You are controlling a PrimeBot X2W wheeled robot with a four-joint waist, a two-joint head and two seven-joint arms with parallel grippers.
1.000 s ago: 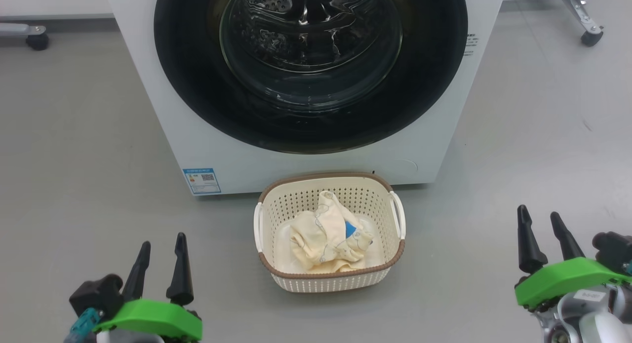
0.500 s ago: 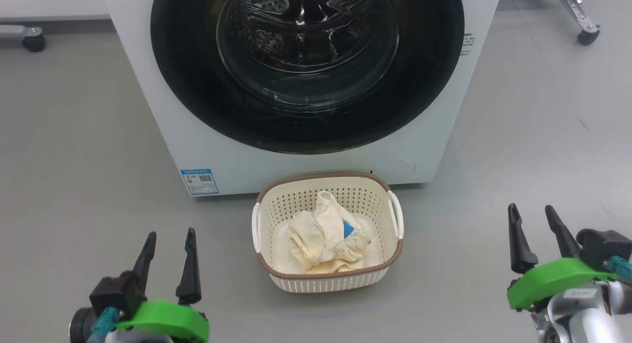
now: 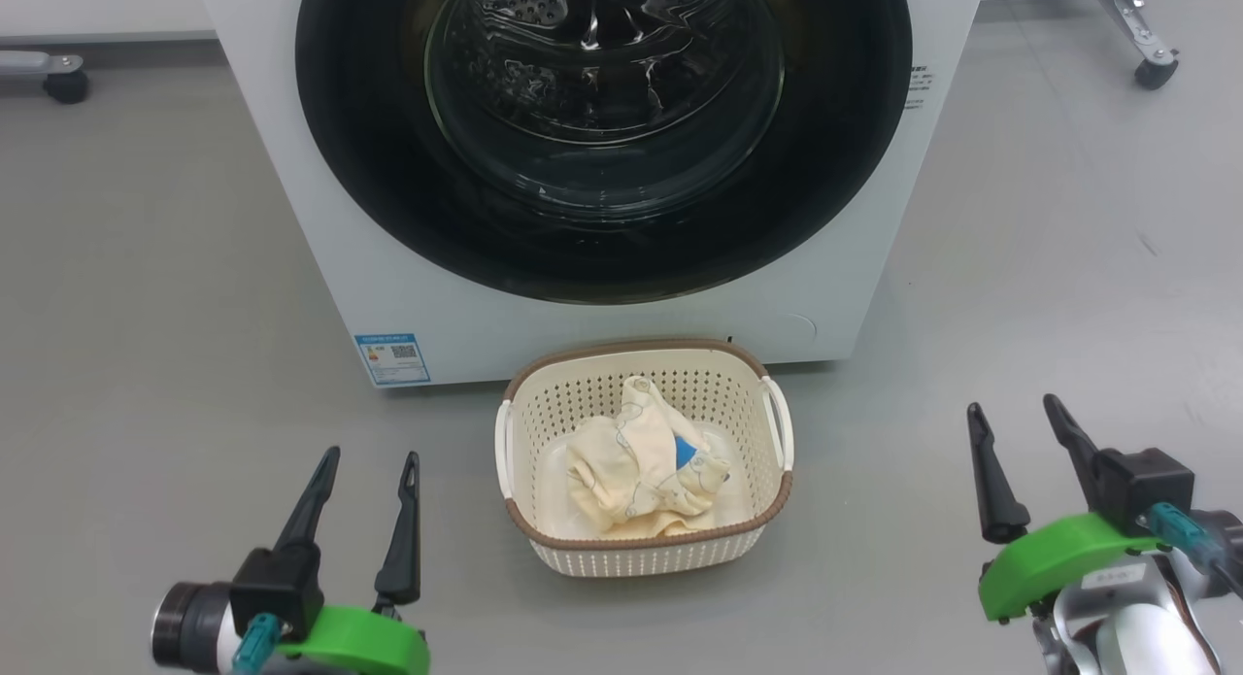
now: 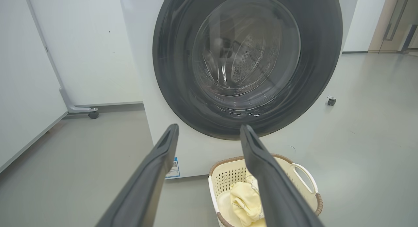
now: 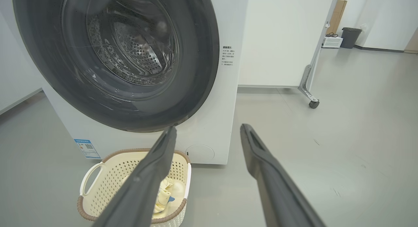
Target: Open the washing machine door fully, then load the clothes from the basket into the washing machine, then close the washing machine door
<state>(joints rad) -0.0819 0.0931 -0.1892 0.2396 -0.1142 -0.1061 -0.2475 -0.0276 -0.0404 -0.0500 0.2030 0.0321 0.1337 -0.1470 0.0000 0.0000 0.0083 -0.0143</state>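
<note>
Facing the robot: washing machine (image 3: pixel 388 267), a white front-loader standing on the grey floor (image 3: pixel 146 267), with a blue label sticker (image 3: pixel 392 358) at the lower left corner of its front.
Washing machine door (image 3: pixel 604 92): shut, lying flush against the front; wide glossy black rim around a bulging clear glass centre, perforated steel drum seen through it.
Basket (image 3: pixel 646 556): cream, perforated, brown-rimmed, on the floor just in front of the machine, below the door's lowest edge; a white handle on each side; apart from both end effectors.
Clothes (image 3: pixel 636 466): crumpled pale cream-yellow heap inside the basket, thin line drawings on the cloth, small bright blue patch (image 3: pixel 686 452) towards its right side; touched by nothing.
Left end effector (image 3: pixel 373 455): fingers spread wide, holding nothing; low at the left of the head view, over bare floor, left of the basket, pointing towards the machine.
Right end effector (image 3: pixel 1013 404): fingers spread wide, holding nothing; low at the right, over bare floor, well right of the basket.
Castor (image 3: pixel 1154 73): black, on a metal leg, far right, behind the machine's front.
</note>
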